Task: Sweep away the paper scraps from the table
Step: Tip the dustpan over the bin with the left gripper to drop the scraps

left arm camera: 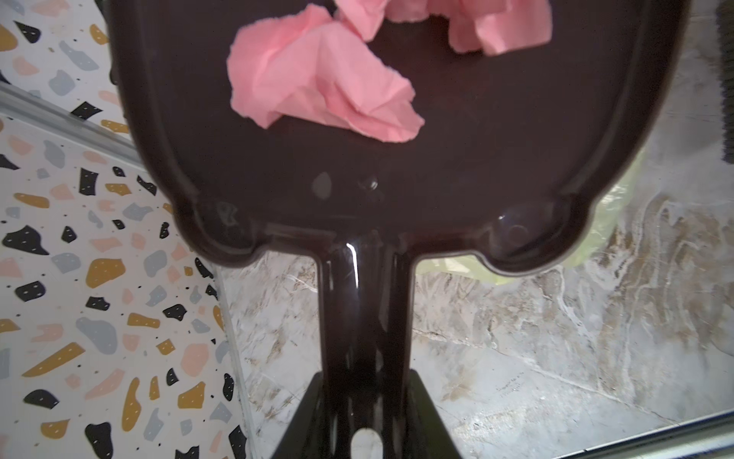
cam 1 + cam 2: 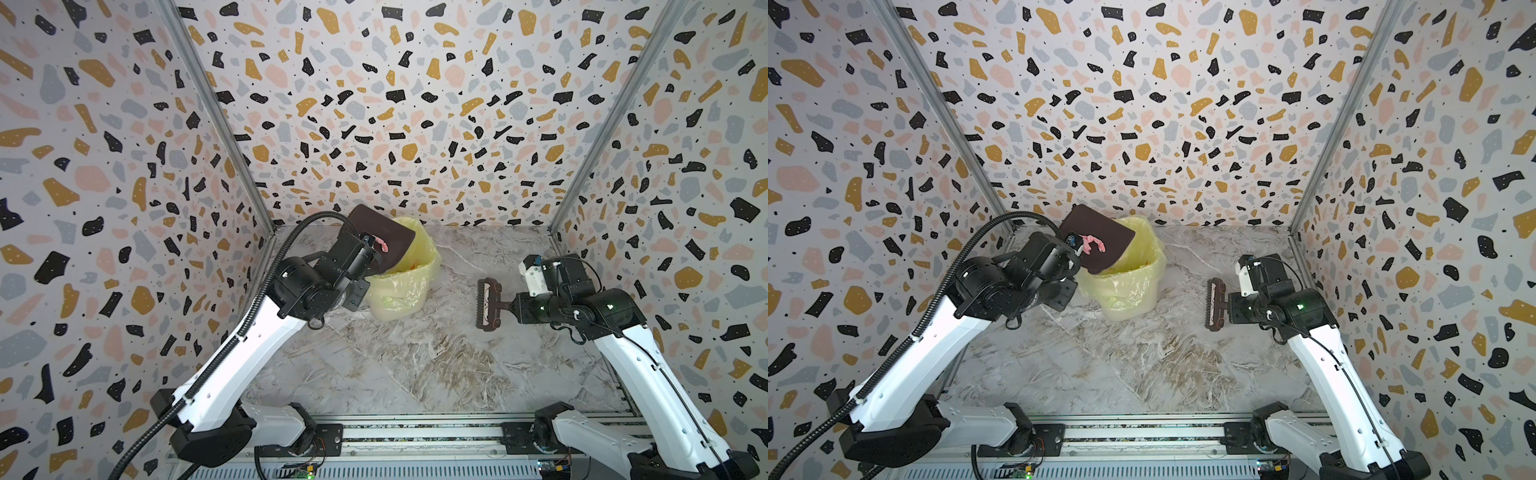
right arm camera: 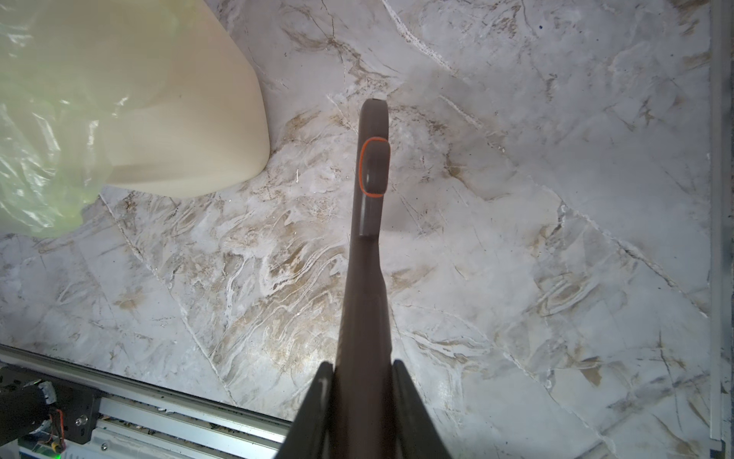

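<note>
Pink paper scraps lie crumpled on a dark brown dustpan. My left gripper is shut on the dustpan's handle. In both top views the dustpan hangs tilted over the yellow-lined bin, the scraps near its handle end. My right gripper is shut on the handle of a brown brush. The brush hangs low over the right part of the table, bristle head towards the bin. No scraps show on the table.
The cream bin with its yellow liner stands at the back left of the table. Terrazzo walls close in the back and both sides. A metal rail with the arm bases runs along the front edge.
</note>
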Controlling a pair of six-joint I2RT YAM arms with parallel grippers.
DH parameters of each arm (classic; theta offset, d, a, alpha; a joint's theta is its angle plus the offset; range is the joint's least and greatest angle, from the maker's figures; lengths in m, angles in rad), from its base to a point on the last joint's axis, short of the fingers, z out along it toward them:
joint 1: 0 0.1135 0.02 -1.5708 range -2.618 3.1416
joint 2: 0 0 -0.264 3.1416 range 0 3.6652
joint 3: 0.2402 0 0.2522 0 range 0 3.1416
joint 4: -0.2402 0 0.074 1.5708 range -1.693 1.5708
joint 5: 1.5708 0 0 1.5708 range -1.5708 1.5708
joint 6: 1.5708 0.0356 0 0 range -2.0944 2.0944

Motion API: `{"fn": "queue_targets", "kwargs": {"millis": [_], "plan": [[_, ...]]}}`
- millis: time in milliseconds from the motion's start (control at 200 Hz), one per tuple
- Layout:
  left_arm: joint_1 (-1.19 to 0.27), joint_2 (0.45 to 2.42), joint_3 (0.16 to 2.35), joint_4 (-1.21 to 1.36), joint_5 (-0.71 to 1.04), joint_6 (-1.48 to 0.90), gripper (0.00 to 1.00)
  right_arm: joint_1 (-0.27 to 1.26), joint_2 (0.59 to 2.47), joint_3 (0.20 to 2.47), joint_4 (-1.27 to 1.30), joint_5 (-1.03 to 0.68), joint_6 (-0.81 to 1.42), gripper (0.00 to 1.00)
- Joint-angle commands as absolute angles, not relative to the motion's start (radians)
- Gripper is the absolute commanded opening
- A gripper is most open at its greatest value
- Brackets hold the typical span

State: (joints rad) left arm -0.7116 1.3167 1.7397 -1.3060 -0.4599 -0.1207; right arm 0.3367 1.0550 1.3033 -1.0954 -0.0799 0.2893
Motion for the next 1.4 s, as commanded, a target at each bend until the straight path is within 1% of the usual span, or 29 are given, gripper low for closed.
{"fn": "queue_targets", "kwargs": {"millis": [0,155,295,385,501,666,986,1191,1397], "plan": [[-0.652,1.317,1.739,-1.242,-0.480,-0.068,0.00,0.331,1.064,1.379,-1.106,-0.106,0.259,0.00],[-0.618,1.368,1.756,-1.221,-0.537,0.001,0.00,0.331,1.078,1.384,-1.121,-0.136,0.260,0.00],[-0.609,1.423,1.794,-1.199,-0.522,0.082,0.00,0.330,1.073,1.350,-1.129,-0.145,0.265,0.00],[-0.609,1.445,1.829,-1.192,-0.557,0.131,0.00,0.329,1.067,1.331,-1.133,-0.144,0.265,0.00],[-0.607,1.472,1.864,-1.187,-0.552,0.207,0.00,0.326,1.054,1.308,-1.135,-0.147,0.268,0.00],[-0.607,1.504,1.845,-1.200,-0.613,0.267,0.00,0.325,1.045,1.288,-1.142,-0.157,0.273,0.00],[-0.620,1.516,1.810,-1.173,-0.827,0.367,0.00,0.324,1.069,1.294,-1.144,-0.181,0.268,0.00],[-0.733,1.523,1.743,-1.130,-1.039,0.452,0.00,0.324,1.096,1.334,-1.167,-0.185,0.265,0.00],[-0.829,1.566,1.674,-1.071,-1.189,0.525,0.00,0.324,1.095,1.336,-1.191,-0.199,0.268,0.00]]}}
